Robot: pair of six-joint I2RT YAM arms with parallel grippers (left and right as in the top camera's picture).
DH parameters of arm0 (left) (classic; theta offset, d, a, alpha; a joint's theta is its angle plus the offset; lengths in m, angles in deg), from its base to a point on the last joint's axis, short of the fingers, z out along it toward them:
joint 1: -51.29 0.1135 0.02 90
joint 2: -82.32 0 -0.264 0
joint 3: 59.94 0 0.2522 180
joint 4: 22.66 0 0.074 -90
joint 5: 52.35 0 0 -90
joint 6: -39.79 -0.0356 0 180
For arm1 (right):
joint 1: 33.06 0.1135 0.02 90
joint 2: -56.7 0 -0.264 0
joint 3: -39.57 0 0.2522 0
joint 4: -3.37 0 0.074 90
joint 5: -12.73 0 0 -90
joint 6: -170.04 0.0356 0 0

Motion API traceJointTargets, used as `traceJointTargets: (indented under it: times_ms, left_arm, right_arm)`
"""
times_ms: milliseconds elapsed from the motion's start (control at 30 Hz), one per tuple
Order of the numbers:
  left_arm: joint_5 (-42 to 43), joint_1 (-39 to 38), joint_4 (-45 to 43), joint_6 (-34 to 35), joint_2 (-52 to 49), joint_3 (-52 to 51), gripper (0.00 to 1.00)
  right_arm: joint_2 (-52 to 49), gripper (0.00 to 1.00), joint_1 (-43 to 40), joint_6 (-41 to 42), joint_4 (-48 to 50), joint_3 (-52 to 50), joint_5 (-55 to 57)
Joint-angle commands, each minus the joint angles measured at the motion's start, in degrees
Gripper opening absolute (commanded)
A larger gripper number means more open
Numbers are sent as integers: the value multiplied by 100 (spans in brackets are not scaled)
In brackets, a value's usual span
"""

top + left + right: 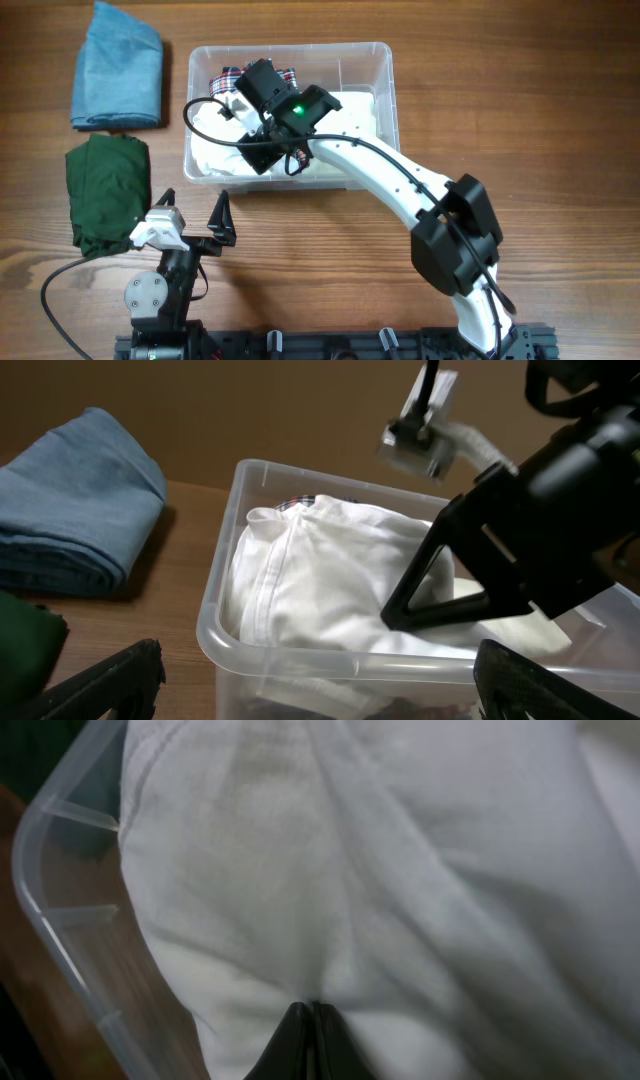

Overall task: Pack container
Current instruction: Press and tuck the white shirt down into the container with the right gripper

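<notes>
A wooden table (560, 120) fills the overhead view, its grain running left to right. The container (388, 90) – a clear plastic tub with rounded corners – sits toward the far middle of the table. Inside it lies a crumpled white cloth (310, 580), with a red-and-dark plaid cloth (228, 78) showing at the far left corner behind it.

The right gripper (310, 1015) reaches down into the tub near its left end. Its black fingertips are pressed together on a fold of the white cloth, whose creases run toward the tips.

The left gripper (196, 195) is near the front edge of the table, apart from the tub, with its fingers spread wide and nothing between them.

A folded light-blue cloth (118, 65) lies left of the tub. A folded dark-green cloth (105, 195) lies just in front of the blue one – beside the left gripper.
</notes>
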Motion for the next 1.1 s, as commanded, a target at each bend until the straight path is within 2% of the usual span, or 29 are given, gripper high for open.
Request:
traceJointTargets:
  times_ms: [0, 400, 667, 767, 1067]
  left_arm:
    - [-55, 31, 7, 28, 26, -37, 100]
    - [-55, 31, 7, 26, 26, -37, 100]
    - [-55, 31, 7, 28, 26, -37, 100]
    - [-55, 31, 7, 28, 26, -37, 100]
    - [-55, 31, 7, 28, 26, -37, 100]
  right_arm:
    - [-221, 4, -7, -55, -9, 46, -225]
    - [-529, 4, -9, -225, 96, 138, -428]
    - [-275, 4, -31, -431, 105, 1241, 409]
    - [-286, 4, -31, -507, 409, 1274, 407]
    - [-944, 4, -31, -527, 734, 1270, 407]
